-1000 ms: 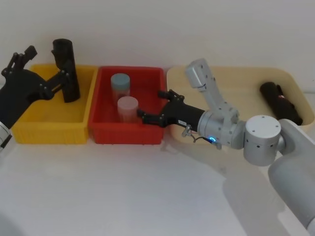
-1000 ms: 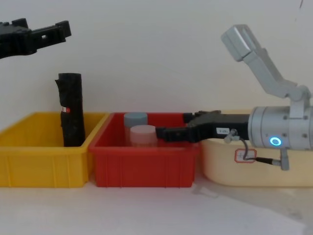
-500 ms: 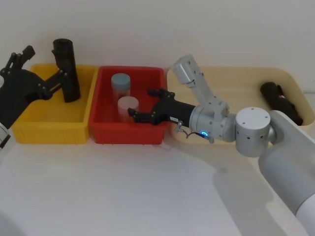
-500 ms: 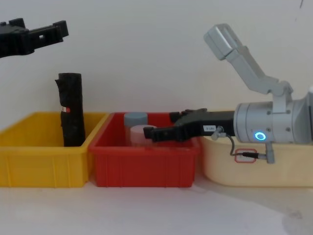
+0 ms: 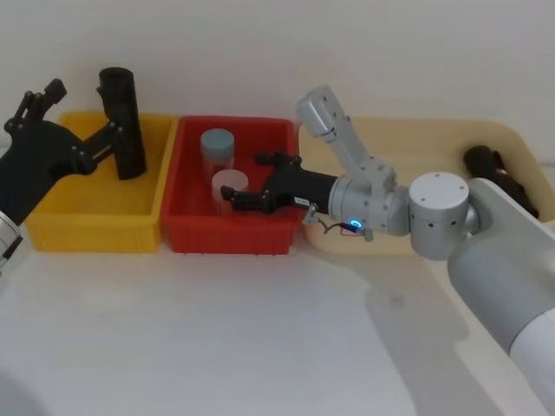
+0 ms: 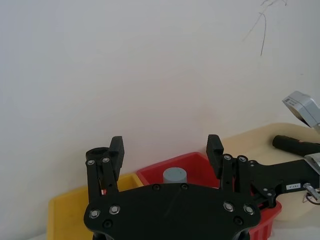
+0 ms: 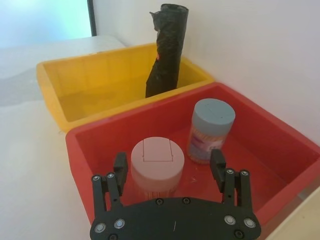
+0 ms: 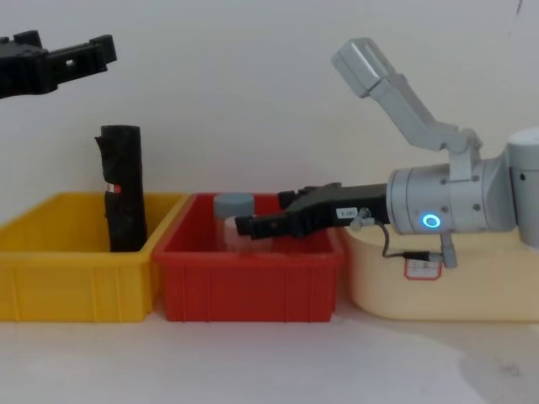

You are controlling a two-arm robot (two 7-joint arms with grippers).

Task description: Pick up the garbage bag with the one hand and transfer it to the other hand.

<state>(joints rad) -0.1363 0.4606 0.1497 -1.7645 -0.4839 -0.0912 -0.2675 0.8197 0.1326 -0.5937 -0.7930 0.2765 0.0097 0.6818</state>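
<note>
Our left gripper point(image 8: 101, 48) hangs with its fingers spread wide and empty, raised above the yellow bin point(image 5: 52, 227) and to the side of the garbage bag point(image 5: 121, 121); in the head view one finger lies across the front of the roll, but from the chest it sits well above the roll's top, so we judge nothing is grasped yet. The bag stands upright at the back of the yellow bin, near the wall it shares with the red bin point(image 5: 227, 238).

Our right gripper point(image 5: 247, 180) reaches low into the red bin, its fingers also wide apart and holding nothing, straddling the pink-capped jar point(image 7: 157, 156) with the blue-capped jar point(image 7: 212, 115) just beyond.

To do this step well, we should lower the left gripper until the fingers bracket the roll around its middle, then close squarely, since crinkly plastic may slip or tip. We would also draw the right gripper out of the red bin, clear of the jars, ready for the handover.
</note>
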